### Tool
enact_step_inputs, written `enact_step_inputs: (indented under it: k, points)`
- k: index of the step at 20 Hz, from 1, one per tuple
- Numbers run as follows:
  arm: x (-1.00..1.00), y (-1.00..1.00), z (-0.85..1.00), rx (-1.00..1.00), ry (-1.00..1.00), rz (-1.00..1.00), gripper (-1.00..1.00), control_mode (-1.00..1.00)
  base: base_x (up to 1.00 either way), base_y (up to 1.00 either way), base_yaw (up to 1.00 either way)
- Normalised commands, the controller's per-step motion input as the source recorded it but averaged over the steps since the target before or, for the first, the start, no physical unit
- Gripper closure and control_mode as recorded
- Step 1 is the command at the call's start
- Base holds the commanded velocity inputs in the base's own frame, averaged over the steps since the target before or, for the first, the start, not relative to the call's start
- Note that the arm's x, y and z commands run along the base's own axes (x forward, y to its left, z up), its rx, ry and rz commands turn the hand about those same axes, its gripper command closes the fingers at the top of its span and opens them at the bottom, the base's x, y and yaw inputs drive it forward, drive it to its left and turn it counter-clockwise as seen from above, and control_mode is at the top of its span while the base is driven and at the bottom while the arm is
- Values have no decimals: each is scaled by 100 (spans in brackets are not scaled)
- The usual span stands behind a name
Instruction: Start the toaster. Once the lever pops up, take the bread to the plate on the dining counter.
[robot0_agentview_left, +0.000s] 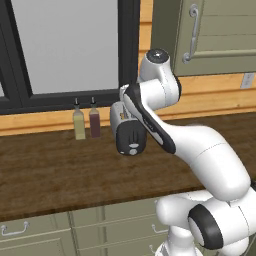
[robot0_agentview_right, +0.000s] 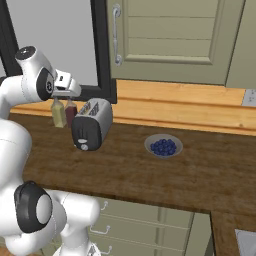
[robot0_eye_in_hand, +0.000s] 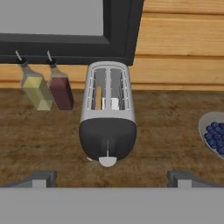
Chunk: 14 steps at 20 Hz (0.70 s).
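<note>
The toaster (robot0_eye_in_hand: 108, 109) stands on the dark wood worktop (robot0_eye_in_hand: 166, 131), its silver body pointing back at the wall and its black end face (robot0_eye_in_hand: 107, 138) toward me. A tan sliver of bread (robot0_eye_in_hand: 99, 97) sits deep in the left slot. The lever reads as a wide pale tab low on the end face, at the bottom of its slot. My gripper (robot0_eye_in_hand: 112, 179) hangs open above and in front of the toaster, fingertips (robot0_eye_in_hand: 43, 178) wide apart with nothing between them. My hand (robot0_agentview_right: 64, 84) is up and in front of the toaster (robot0_agentview_right: 92, 122). The plate and the dining counter are out of view.
Two bottles, one yellow (robot0_eye_in_hand: 36, 89) and one dark red (robot0_eye_in_hand: 60, 89), stand left of the toaster against the wall. A bowl of blueberries (robot0_agentview_right: 163, 146) sits to its right. A dark-framed window (robot0_agentview_left: 65, 50) and a cupboard door (robot0_agentview_right: 165, 35) rise behind.
</note>
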Motion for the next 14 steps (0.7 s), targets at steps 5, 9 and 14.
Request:
enact_step_inputs:
  k: [5, 9, 14]
  points:
    - [0, 0, 0, 0, 0, 0, -100, -100, 0, 0, 0]
    - [0, 0, 0, 0, 0, 0, -100, -100, 0, 0, 0]
    - [0, 0, 0, 0, 0, 0, -100, -100, 0, 0, 0]
